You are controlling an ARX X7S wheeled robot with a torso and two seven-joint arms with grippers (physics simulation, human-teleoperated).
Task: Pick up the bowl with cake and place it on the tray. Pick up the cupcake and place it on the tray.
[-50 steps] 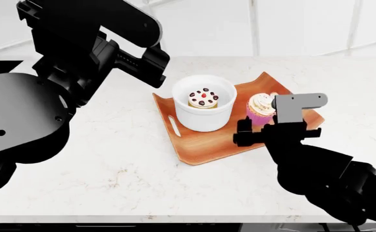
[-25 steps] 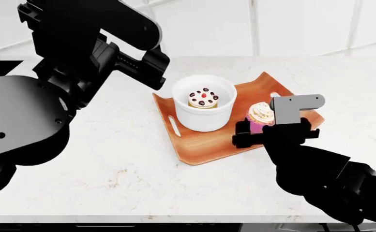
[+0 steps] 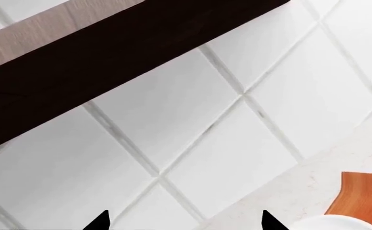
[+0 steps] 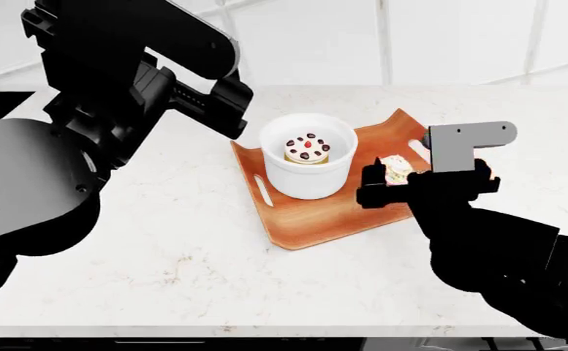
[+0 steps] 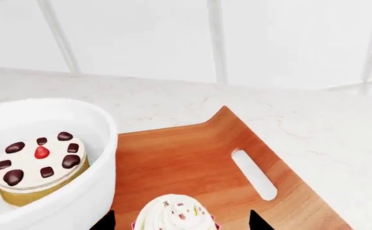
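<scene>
The white bowl (image 4: 308,175) with the cake (image 4: 306,148) in it stands on the left half of the wooden tray (image 4: 323,219). On the tray's right half is the cupcake (image 4: 397,170), mostly hidden in the head view by my right gripper (image 4: 428,177). In the right wrist view the cupcake (image 5: 176,216) sits between the fingertips of the open right gripper (image 5: 180,223), with a gap on each side; the bowl (image 5: 77,191) and cake (image 5: 38,165) are beside it. My left gripper (image 4: 233,110) hangs open and empty above the counter to the left of the bowl.
The tray lies on a white marble counter (image 4: 186,248) backed by a tiled wall (image 4: 440,36). The left wrist view faces that wall (image 3: 192,143) and a dark band (image 3: 109,62); the tray's corner (image 3: 365,196) shows at its edge.
The cupcake stands lower on the tray than a second ago. My right gripper has risen and shifted right, now covering most of it. The left arm barely moved.
</scene>
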